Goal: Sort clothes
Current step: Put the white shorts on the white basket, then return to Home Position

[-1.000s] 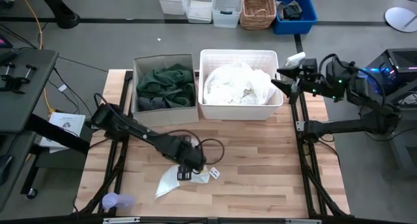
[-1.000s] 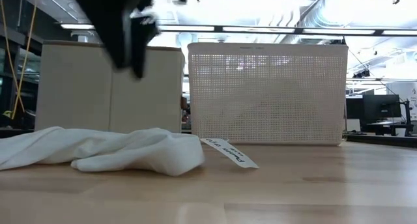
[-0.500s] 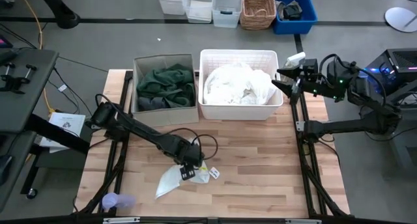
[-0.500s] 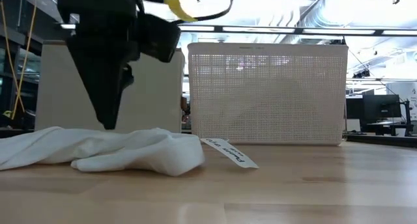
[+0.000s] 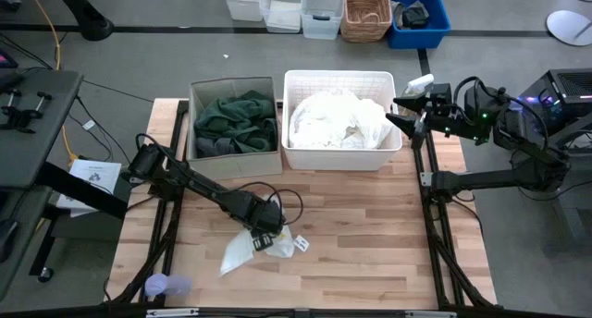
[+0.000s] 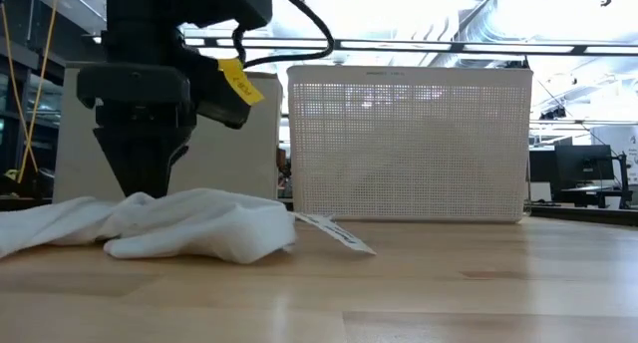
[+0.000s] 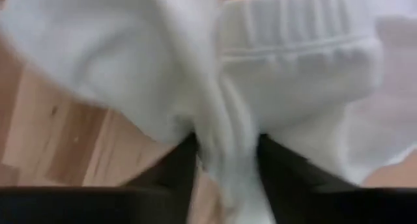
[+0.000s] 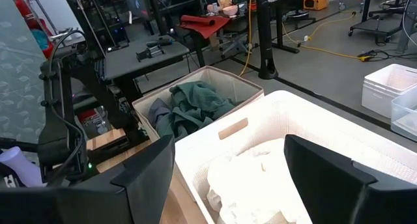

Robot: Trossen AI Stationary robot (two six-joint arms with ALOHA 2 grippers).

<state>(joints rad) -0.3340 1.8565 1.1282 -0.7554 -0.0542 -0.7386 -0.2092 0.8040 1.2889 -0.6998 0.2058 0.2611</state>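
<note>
A white garment lies crumpled on the wooden table near its front; it also shows in the low view. A paper tag sticks out from its end. My left gripper points down on the garment and is closing on it, as the low view and the left wrist view show. My right gripper is open and empty beside the white basket's right rim. Its fingers stand wide apart in the right wrist view. My left gripper is closing on a gathered ridge of the white garment between its two fingers. Several folds are bunched together there. The fingers come from above, pointing down. The garment lies on the table, slack, and spreads out to both sides of the fingers.
A beige fabric box at the back holds a dark green piece and a dark grey piece. The white plastic basket next to it holds white pieces. A pale purple object lies at the near left corner.
My left gripper has come down from above the white garment onto it. The cloth has bunched up around the fingers. Its end with the tag has been drawn a little toward the gripper.
</note>
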